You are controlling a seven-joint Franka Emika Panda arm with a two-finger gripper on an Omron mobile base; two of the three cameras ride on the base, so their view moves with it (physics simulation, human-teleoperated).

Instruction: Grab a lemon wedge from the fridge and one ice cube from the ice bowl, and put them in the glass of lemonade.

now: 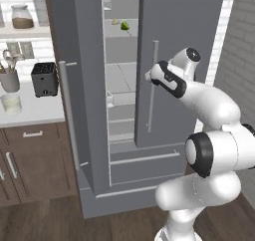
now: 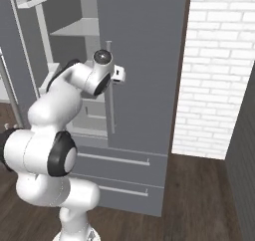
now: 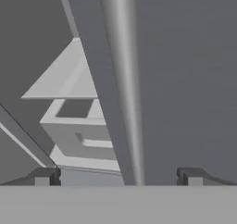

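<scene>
Claw spread wide astride right door handle of fridge; left door ajar, lemon wedge on upper shelf.

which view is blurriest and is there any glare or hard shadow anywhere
Hand view: softest, the right door's handle a smeared bright streak close to the lens. Left base view: flat even light, sharp enough to show the lemon wedge on a shelf in the fridge. Right base view: no glare, soft shading on the brick wall.
</scene>
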